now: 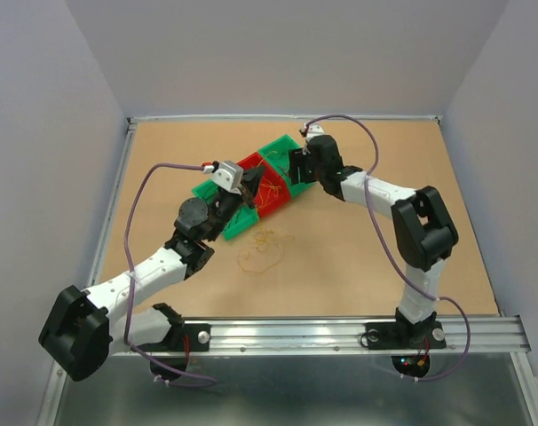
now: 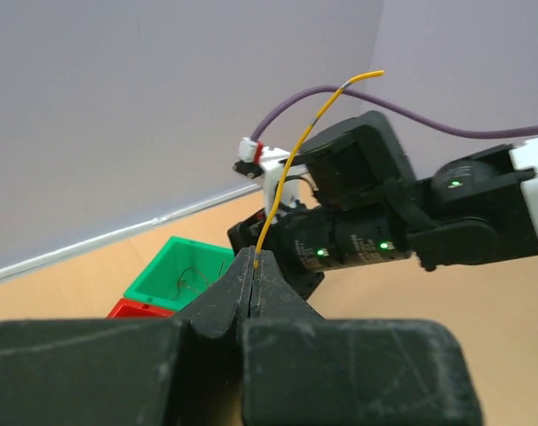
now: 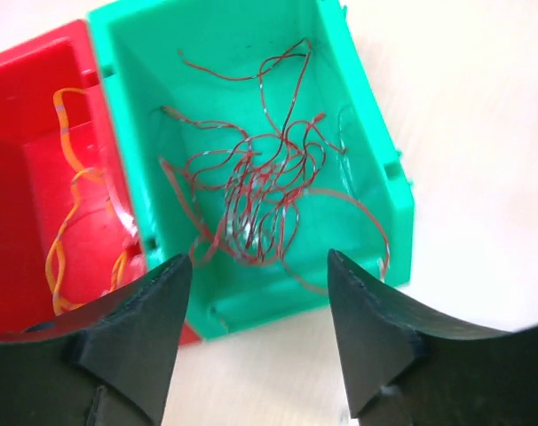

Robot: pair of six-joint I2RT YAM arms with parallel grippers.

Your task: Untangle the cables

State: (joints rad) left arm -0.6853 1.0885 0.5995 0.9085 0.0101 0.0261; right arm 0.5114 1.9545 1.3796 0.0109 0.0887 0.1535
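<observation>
My left gripper (image 2: 255, 255) is shut on one orange-yellow wire (image 2: 291, 158) that curves up and to the right from the jaws. In the top view this gripper (image 1: 249, 184) hovers over the red bin (image 1: 271, 197), which holds orange-yellow wires. My right gripper (image 3: 257, 257) is open and empty, hovering above the near wall of a green bin (image 3: 384, 151) that holds a loose bunch of red wires (image 3: 260, 191). The red bin (image 3: 20, 160) beside it holds orange-yellow wires (image 3: 69, 200). A loose loop of yellowish wires (image 1: 262, 248) lies on the table in front of the bins.
Several green and red bins stand in a diagonal row at mid-table (image 1: 278, 149). The green bin (image 2: 162, 275) in the left wrist view is the one with the red wires (image 2: 191, 277). The right arm's wrist (image 2: 384, 222) is close behind the held wire. Grey walls surround the table.
</observation>
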